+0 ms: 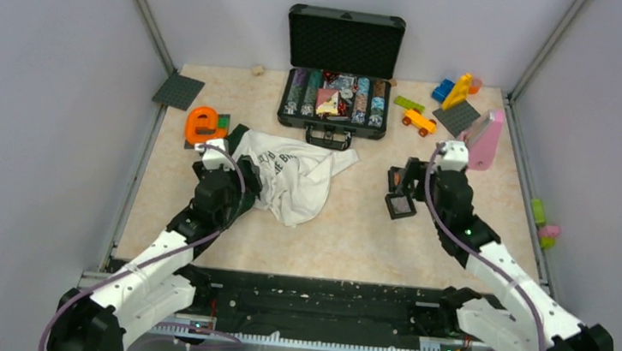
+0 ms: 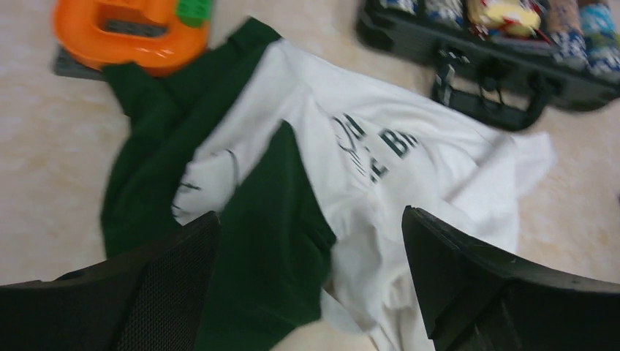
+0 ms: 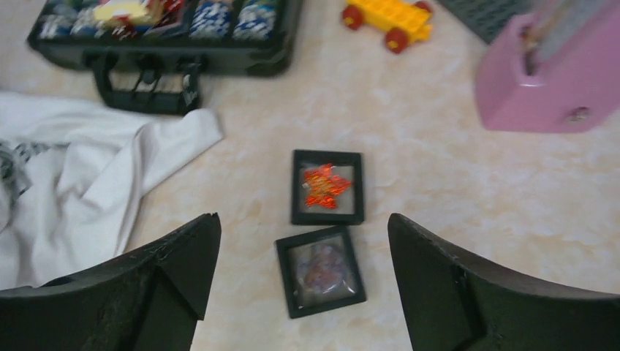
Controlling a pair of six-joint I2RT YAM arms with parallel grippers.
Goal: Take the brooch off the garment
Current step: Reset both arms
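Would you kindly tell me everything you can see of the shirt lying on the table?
The shirt is soft cloth, white with dark green parts and dark printed lettering. It lies crumpled and folded over itself on the table, left of centre. A green edge reaches the orange letter; a white corner ends close to the handle of the black case. The left gripper hangs over it, jaws wide apart.
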